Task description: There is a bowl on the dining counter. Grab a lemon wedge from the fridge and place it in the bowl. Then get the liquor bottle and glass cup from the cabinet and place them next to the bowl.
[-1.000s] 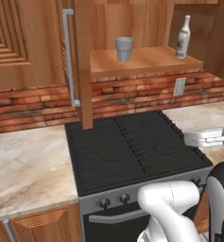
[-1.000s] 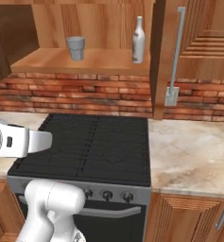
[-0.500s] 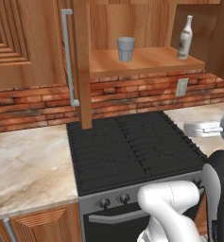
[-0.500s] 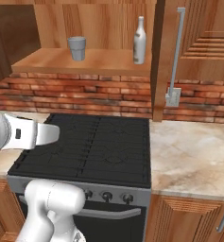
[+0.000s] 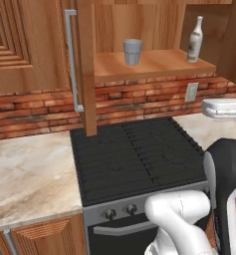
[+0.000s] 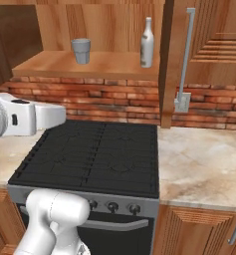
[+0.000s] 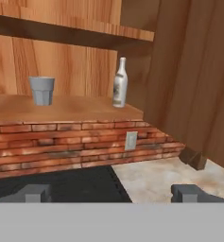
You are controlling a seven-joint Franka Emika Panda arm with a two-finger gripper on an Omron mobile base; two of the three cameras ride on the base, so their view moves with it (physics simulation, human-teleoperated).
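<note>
- Liquor bottle [image 7: 119, 83] upright on the open cabinet shelf [image 5: 154, 64], near its edge; glass cup [image 7: 42, 90] on the same shelf, well apart from the bottle.
- Jaws released, spread wide, holding nothing; fingertips [image 7: 186, 193] low, below shelf level.
- Risk: tall, narrow bottle; an off-centre approach could tip it toward the stove [image 5: 134, 154] below the shelf.
- Risk: the open cabinet door [image 6: 167, 60] stands just beside the bottle; a wide swing may clip it.
</note>
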